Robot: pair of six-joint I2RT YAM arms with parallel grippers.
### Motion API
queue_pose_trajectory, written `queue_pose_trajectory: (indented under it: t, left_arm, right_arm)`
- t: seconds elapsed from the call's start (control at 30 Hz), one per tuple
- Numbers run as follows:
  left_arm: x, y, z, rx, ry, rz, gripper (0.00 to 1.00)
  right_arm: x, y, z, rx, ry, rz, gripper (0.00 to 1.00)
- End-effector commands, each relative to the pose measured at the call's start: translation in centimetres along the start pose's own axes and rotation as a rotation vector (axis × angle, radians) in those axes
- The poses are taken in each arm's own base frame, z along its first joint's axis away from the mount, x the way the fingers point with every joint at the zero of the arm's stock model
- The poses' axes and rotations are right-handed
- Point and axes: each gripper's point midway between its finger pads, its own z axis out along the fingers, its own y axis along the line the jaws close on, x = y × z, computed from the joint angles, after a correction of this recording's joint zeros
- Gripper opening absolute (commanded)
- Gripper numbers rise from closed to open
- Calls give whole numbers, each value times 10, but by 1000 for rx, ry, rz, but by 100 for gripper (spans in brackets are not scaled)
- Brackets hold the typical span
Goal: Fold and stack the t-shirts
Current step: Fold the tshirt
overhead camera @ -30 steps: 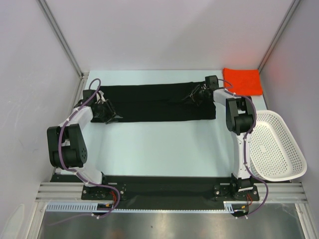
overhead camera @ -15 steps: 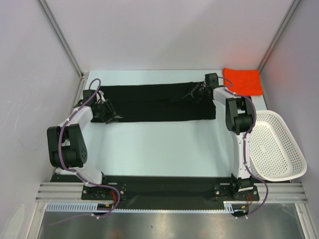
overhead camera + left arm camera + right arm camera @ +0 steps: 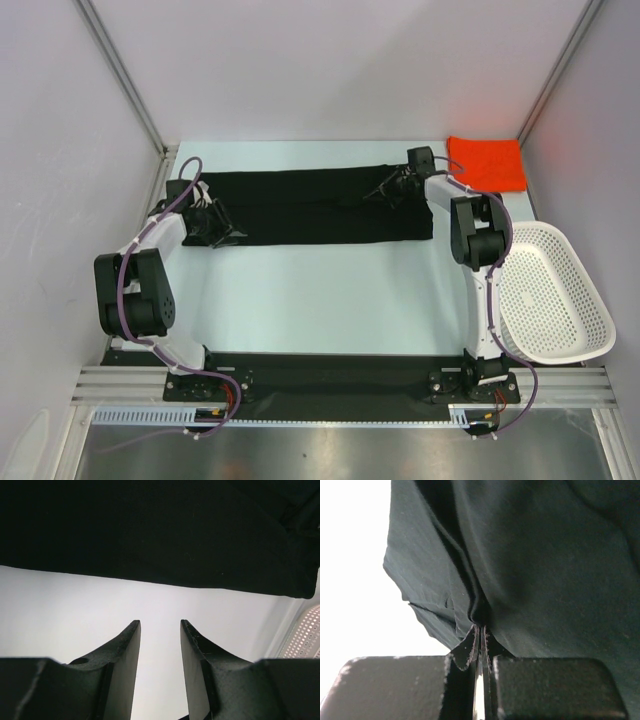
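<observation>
On your left, the left gripper [image 3: 228, 234] sits low at the left end of the black t-shirt [image 3: 310, 205], close to that end's near edge. Your left wrist view shows the left gripper [image 3: 159, 624] with its two fingers [image 3: 125, 650] spread and nothing between them. Only the pale table [image 3: 75, 610] shows in the gap, and the shirt's near edge [image 3: 150, 535] runs across the view just beyond the tips. The fingertips do not touch the table. The black t-shirt lies as a long flat band across the far half of the table [image 3: 320, 290], stretched from the left arm to the right arm. Moving right, the right gripper [image 3: 385, 190] reaches in over the shirt's right portion near its far edge, where the cloth is rucked up into a small peak. Your right wrist view shows the right gripper [image 3: 481, 628] pressed together on a gathered fold of the black t-shirt [image 3: 545, 555]. Creases run from the pinch up into the fabric, and bare table shows to the left of the fold. Farther right, the orange-red t-shirt [image 3: 487, 162] lies folded flat in the far right corner of the table, just beyond the black one's right end and apart from it. The white mesh basket [image 3: 555, 300] rests at the right edge of the table, beside the right arm.
</observation>
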Motion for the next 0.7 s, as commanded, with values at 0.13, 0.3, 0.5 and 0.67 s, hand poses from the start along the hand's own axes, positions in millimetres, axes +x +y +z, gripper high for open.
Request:
queue_pose_trajectory:
  t: [0.13,0.3,0.5,0.67]
  left_arm:
    - [-8,-17,-4,67,-30,52,43]
    - [-2,-19,-10,82,-35,61,43]
    - [3,-21,-16,89,-38,82,43]
    - [3,-23,-16,102,-36,81,43]
  right_arm:
    - [16,29,-13,3,-110,121,1]
    - [25,43,-19,-38,-172,182,0]
    - [27,45,-31,-15,-237,165,1]
    - [34,39,-39,16,-237,169,2]
